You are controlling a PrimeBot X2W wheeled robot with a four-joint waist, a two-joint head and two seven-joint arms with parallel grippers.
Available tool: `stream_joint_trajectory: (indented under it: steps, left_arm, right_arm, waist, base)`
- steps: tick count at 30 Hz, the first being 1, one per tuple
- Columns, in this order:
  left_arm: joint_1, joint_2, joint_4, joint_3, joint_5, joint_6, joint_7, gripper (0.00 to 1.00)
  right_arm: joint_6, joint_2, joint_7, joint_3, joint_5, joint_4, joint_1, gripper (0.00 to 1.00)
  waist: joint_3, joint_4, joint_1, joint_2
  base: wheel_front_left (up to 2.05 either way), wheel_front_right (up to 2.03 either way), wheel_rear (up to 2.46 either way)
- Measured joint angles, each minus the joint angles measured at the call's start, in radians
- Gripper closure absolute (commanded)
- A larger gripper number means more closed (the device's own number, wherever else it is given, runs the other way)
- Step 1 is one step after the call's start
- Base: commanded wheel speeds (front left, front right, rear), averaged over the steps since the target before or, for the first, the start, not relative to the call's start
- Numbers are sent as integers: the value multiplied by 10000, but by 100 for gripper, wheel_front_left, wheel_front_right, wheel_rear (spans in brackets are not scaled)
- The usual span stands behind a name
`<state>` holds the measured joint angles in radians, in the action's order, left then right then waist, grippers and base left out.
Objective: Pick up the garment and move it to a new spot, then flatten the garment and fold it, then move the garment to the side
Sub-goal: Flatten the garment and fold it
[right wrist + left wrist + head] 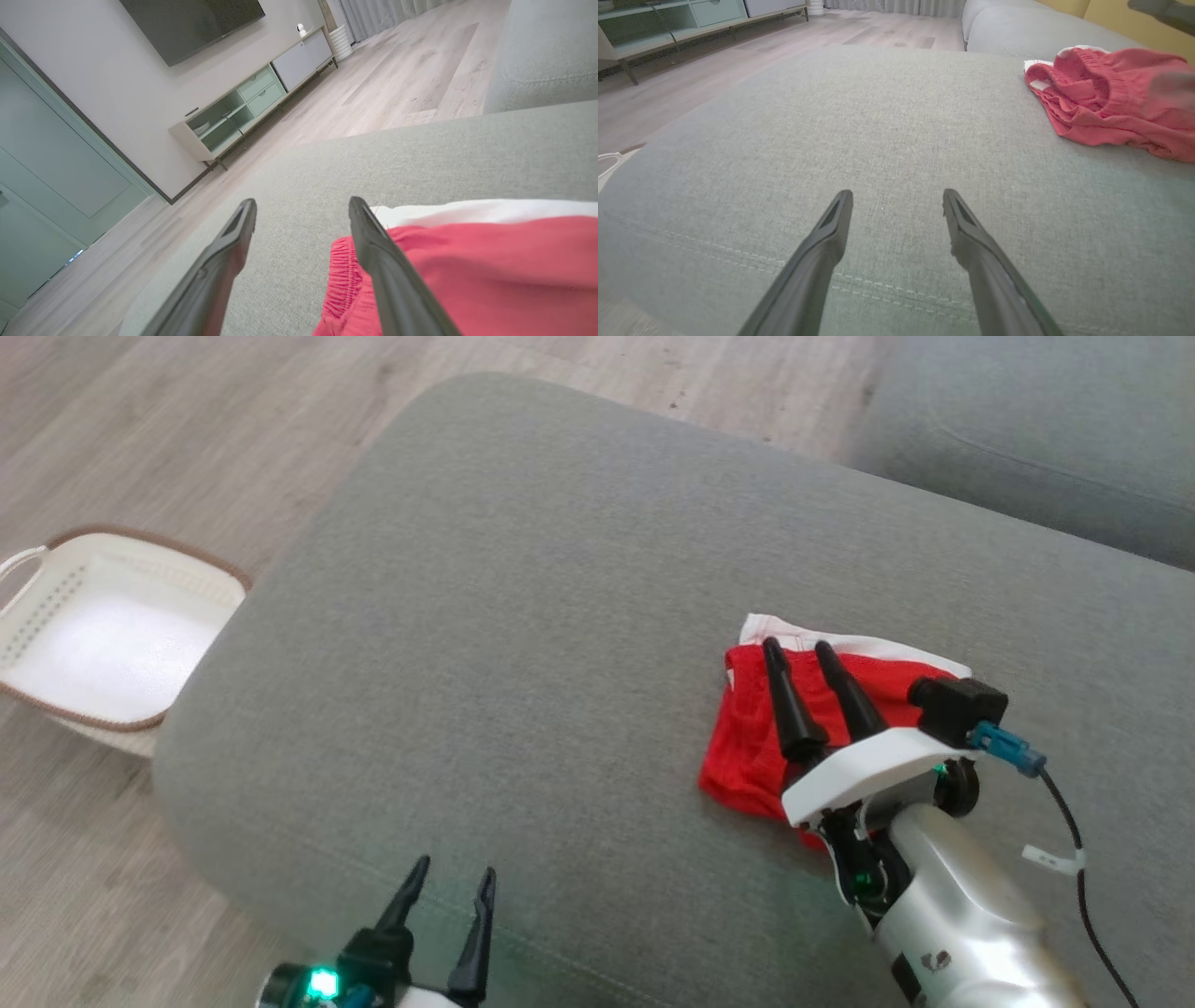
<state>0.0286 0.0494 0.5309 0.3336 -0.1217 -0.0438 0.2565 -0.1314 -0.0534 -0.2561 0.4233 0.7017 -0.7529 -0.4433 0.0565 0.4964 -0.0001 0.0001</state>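
One red-and-white fabric garment [747,737] is lying on one grey upholstered cushion [523,616] beneath the right gripper [795,646]; it and the left gripper [455,868] are gaping empty.

Red garment [747,747] with white trim, grey cushion [523,616], cream basket [56,616].

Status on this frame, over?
Left gripper open over cushion. Right gripper open over garment, not gripping. Garment folded, right side of cushion. Basket on floor, apart.
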Motion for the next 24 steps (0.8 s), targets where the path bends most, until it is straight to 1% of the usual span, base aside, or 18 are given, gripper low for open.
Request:
stream_joint_trajectory:
  steps: [3, 5, 7, 8, 9, 13, 16, 19, 20, 21, 22, 23, 24]
  left_arm:
    - [18, 10, -238, -159, -2, 17, 0, 0]
    - [51, 8, -389, -219, -2, 63, 0, 0]
    - [85, 8, -566, -332, -2, 115, 0, 0]
    - [119, 8, -681, -449, -2, 194, 0, 0]
    - [135, 8, -715, -470, -2, 253, 0, 0]
    - [293, 6, -849, -667, -2, 422, 0, 0]
    - [368, 4, -878, -861, 6, 545, 0, 0]
    - [360, 0, -897, -1093, 123, 654, 0, 0]
    - [349, 0, -930, -1141, 178, 713, 0, 0]
    - [349, 0, -930, -1141, 178, 713, 0, 0]
    - [275, -6, -1032, -1275, 192, 794, 0, 0]
    - [198, -6, -1089, -1356, 211, 807, 0, 0]
    - [198, -6, -1089, -1356, 211, 807, 0, 0]
  right_arm:
    - [0, 19, 0, -151, -221, 299, 29, 0]
    - [0, 19, 0, -522, -746, 424, 73, 0]
    - [0, 15, 0, -1147, -1313, 604, 210, 0]
    - [0, 0, 0, -1785, -1983, 769, 511, 0]
    - [0, 2, 0, -2127, -2234, 863, 704, 0]
    - [0, -4, 0, -2978, -3172, 1183, 1481, 0]
    - [0, 0, 0, -3310, -3766, 1411, 1858, 0]
    - [0, 6, 0, -3503, -4125, 1636, 2125, 0]
    - [0, 8, 0, -3553, -4253, 1699, 2211, 0]
    - [0, 8, 0, -3553, -4253, 1699, 2211, 0]
    - [0, 13, 0, -3603, -4305, 1774, 2436, 0]
    - [0, 13, 0, -3595, -4326, 1825, 2586, 0]
    - [0, 13, 0, -3595, -4326, 1825, 2586, 0]
  waist:
    - [0, -228, 0, 0]
    - [-15, -542, 1, 0]
    - [-52, -916, 1, 0]
    - [-88, -1320, 1, 0]
    - [-103, -1526, 1, 0]
    - [-170, -2361, 1, 0]
    - [-209, -2937, 1, 0]
    - [-252, -3435, 1, 0]
    - [-271, -3576, 1, 0]
    - [-271, -3576, 1, 0]
    - [-340, -3818, 1, 0]
    - [-390, -3919, 1, 0]
    - [-390, -3919, 1, 0]
  base:
    - [0, 0, 0]
    - [0, 0, 0]
    - [0, 0, 0]
    - [0, 0, 0]
    - [0, 0, 0]
    - [0, 0, 0]
    - [0, 0, 0]
    - [0, 0, 0]
    - [0, 0, 0]
    - [0, 0, 0]
    - [0, 0, 0]
    - [0, 0, 0]
    - [0, 0, 0]
